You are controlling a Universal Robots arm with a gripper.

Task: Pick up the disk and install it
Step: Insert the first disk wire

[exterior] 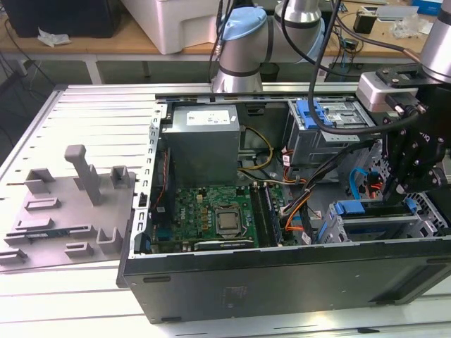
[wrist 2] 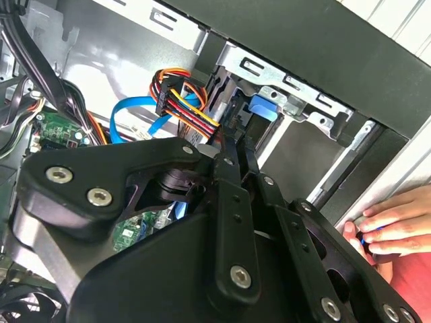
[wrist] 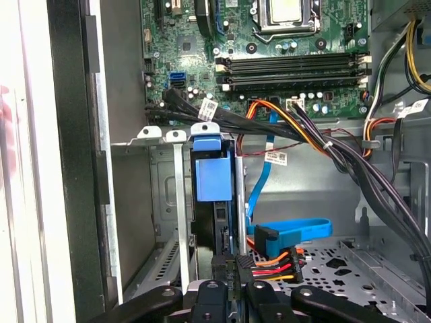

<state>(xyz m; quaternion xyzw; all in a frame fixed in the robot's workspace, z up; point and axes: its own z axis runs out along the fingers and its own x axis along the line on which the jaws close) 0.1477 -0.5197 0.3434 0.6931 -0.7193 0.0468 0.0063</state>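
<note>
One open computer case point(exterior: 282, 282); drive cage point(exterior: 430, 209) at exterior view's lower right, disk point(exterior: 371, 210) apparently slotted inside. Gripper point(exterior: 394, 184) just above; grip state cannot be told. Power cables point(wrist: 269, 266) alongside could be snagged, and person's hand point(wrist 2: 390, 225) at table's edge struck.

Gripper point(wrist 2: 236, 151): matt black metal links, bright steel screw heads. Just ahead of the jaws, drive cage point(wrist: 168, 202): bare silver sheet metal, dull sheen, with a smooth blue plastic latch point(wrist: 210, 171). Beside the jaws, flat blue data cable point(wrist: 296, 229), glossy plastic. Beyond, motherboard point(wrist: 269, 60): green, matt. Computer case point(exterior: 282, 282): dark painted metal, matt. Fixture plate point(exterior: 70, 204): grey matt plastic.
</note>
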